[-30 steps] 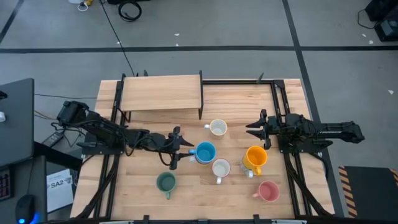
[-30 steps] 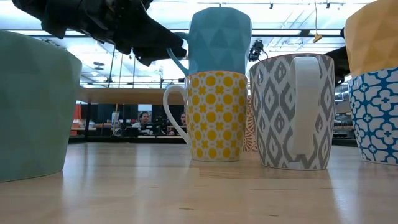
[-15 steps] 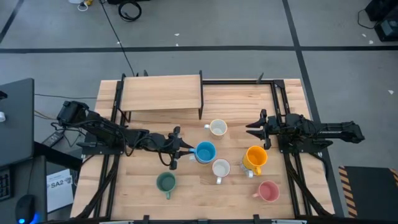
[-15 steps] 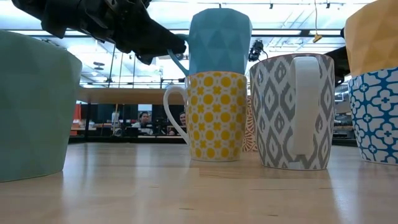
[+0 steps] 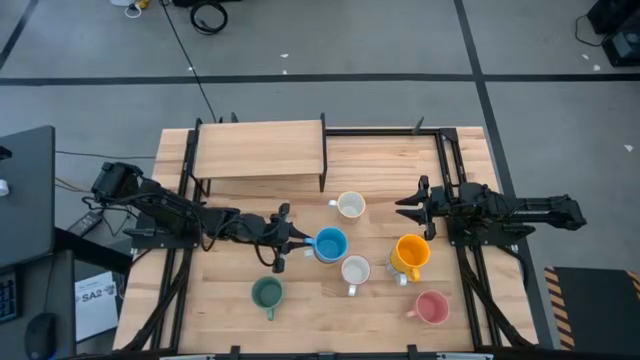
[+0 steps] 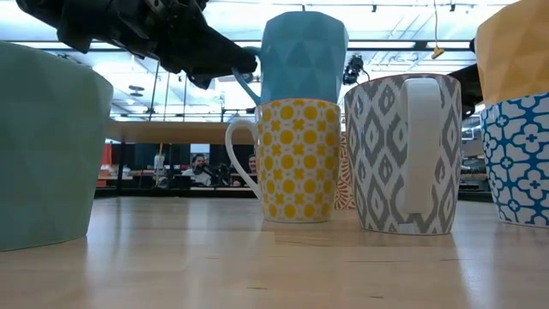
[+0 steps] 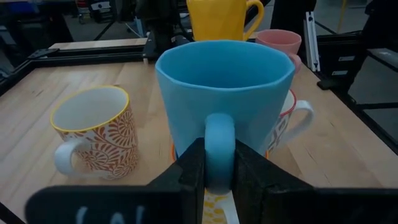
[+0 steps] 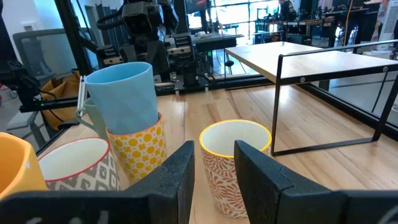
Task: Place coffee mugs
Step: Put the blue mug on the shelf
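A blue coffee mug (image 5: 330,244) stands stacked in a yellow-patterned mug (image 6: 296,159) at mid-table. My left gripper (image 5: 303,241) is shut on its handle, coming from the table's left. Around the stack stand an orange-patterned white mug (image 5: 350,206), a grey-patterned mug (image 5: 355,270), a dark green mug (image 5: 267,293) and a pink mug (image 5: 431,307). An orange-yellow mug (image 5: 410,252) sits stacked in a blue-patterned mug (image 6: 519,159). My right gripper (image 5: 405,208) hovers open to the right of the orange-patterned mug, with nothing between its fingers (image 8: 186,162). My left gripper pinches the blue mug's side handle (image 7: 219,143) between its two fingers (image 7: 189,174), one on each flat side of the loop. The fingers reach in level from the table's left. The mug stays upright, its base set in the yellow-patterned mug (image 7: 214,205).
A low wooden shelf on black legs (image 5: 260,150) stands at the far left of the table. Black frame rails (image 5: 455,160) run along both sides. Bare wood lies at the near centre and far right. People sit in the room beyond.
My left gripper has shut on the blue mug's handle without otherwise shifting. The blue mug stays upright on the yellow-patterned mug.
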